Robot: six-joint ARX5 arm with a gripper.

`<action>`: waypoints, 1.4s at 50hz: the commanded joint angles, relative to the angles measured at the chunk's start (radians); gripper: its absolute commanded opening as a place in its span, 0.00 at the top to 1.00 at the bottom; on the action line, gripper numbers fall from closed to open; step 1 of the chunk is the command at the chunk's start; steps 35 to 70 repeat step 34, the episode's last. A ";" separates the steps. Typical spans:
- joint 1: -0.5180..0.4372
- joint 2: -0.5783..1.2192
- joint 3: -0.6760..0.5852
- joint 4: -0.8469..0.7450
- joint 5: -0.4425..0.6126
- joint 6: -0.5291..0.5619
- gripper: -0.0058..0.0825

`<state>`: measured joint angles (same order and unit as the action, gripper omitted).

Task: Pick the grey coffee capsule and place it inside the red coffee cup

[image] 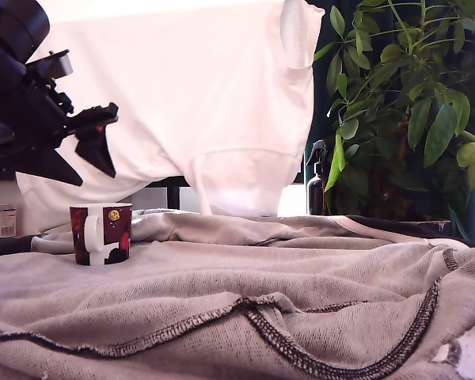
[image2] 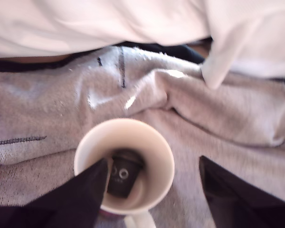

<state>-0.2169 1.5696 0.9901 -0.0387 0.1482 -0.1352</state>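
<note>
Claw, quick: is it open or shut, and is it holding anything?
Claw: open, holding nothing. The grey capsule lies inside the red cup.

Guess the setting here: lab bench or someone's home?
Probably a home or informal room: a grey blanket serves as work surface, a white cloth hangs behind, and a leafy houseplant stands beside a dark spray bottle.
</note>
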 commanded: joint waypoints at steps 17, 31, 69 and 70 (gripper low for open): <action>0.022 -0.258 0.007 -0.167 -0.083 0.166 0.93; 0.025 -0.425 0.007 -0.300 -0.108 0.168 0.93; 0.025 -0.440 0.007 -0.313 -0.110 0.170 0.93; 0.025 -0.440 0.007 -0.313 -0.110 0.170 0.93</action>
